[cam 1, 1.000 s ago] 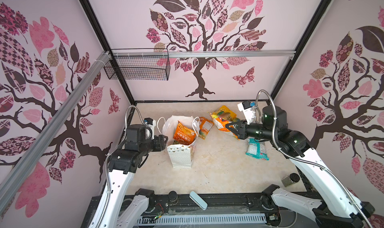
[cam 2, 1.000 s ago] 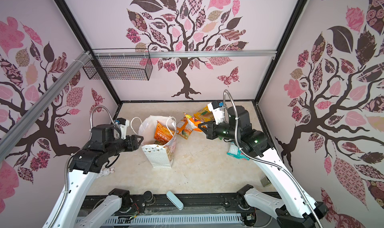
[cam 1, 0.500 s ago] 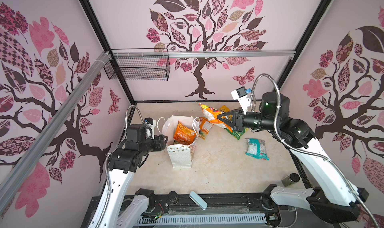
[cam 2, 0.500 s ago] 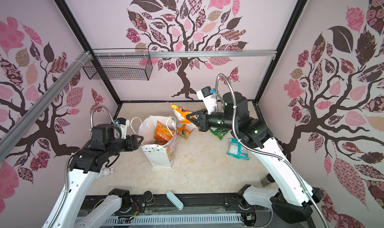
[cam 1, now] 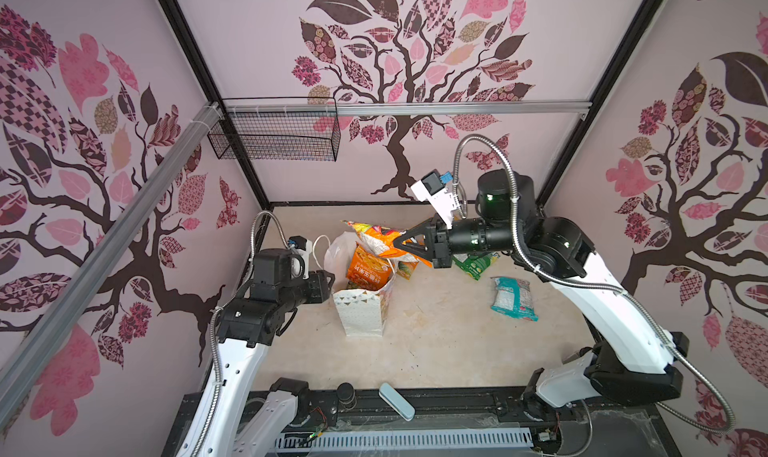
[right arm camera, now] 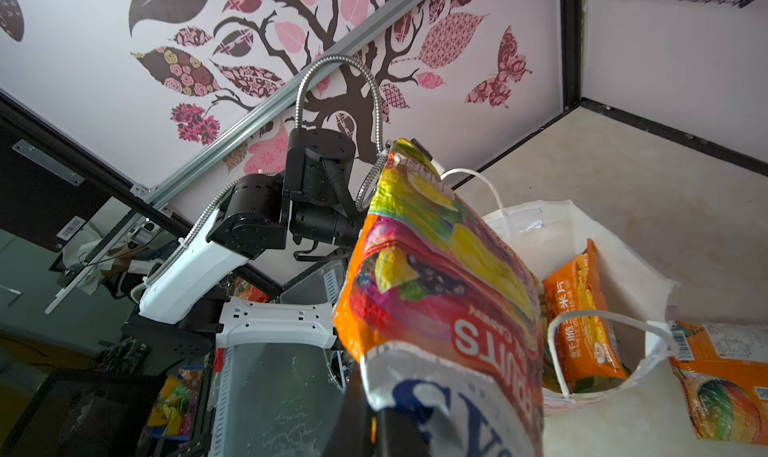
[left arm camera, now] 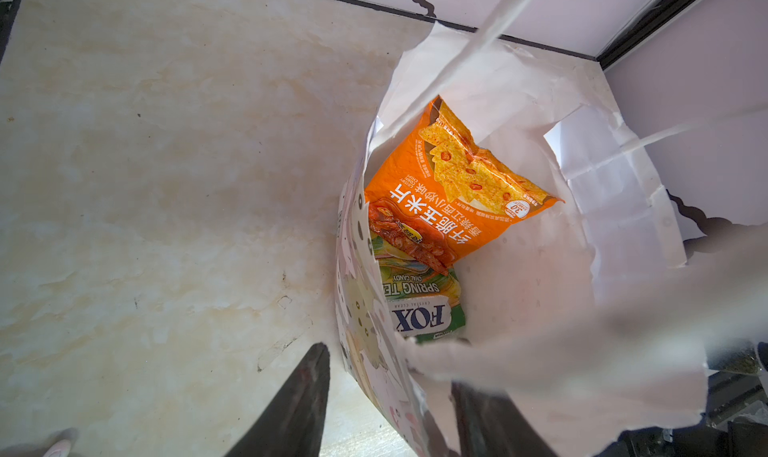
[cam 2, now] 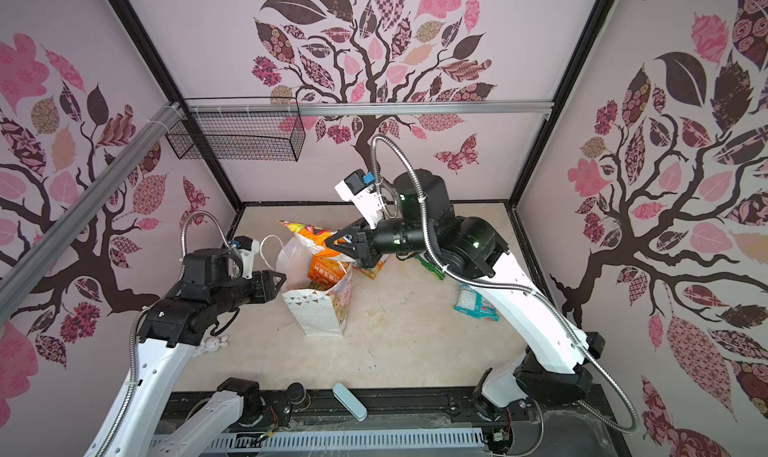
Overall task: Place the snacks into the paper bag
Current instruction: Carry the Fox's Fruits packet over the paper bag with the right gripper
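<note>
Beige tabletop now shows the right gripper, clenched on the multicolour FOX'S packet, swung from the far right to just above the mouth of the paper bag, ready to drop, while the left gripper straddles its left rim, jaws parted.

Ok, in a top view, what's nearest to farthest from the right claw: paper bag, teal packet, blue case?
1. Paper bag, just left of the right gripper.
2. Teal packet, on the table's right.
3. Blue case, at the front edge.
</note>
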Robot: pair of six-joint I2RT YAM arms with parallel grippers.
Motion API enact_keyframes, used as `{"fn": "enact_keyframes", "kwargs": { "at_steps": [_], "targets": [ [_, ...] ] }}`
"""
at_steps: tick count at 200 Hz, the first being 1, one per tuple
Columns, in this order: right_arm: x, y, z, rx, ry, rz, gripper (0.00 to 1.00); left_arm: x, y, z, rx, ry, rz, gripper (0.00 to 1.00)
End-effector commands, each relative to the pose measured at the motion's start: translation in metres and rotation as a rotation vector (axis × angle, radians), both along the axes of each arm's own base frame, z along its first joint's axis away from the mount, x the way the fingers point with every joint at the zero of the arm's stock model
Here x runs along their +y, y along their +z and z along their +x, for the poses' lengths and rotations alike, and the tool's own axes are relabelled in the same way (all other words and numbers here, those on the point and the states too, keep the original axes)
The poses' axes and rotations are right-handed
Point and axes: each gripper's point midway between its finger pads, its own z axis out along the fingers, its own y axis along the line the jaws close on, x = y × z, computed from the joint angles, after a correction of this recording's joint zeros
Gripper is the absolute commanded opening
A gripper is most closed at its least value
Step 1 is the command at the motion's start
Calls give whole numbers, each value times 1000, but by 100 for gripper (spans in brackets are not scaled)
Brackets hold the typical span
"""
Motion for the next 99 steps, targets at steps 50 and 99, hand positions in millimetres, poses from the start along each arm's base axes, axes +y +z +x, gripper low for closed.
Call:
{"fn": "enact_keyframes", "kwargs": {
  "at_steps": [50, 99],
  "targets": [
    [35, -16, 2, 54, 88, -31, 0, 1, 18, -2, -54, -2, 3, 49],
    [51, -32, 7, 112, 117, -38, 0, 2, 15, -1, -51, 4, 9, 49]
  ]
}}
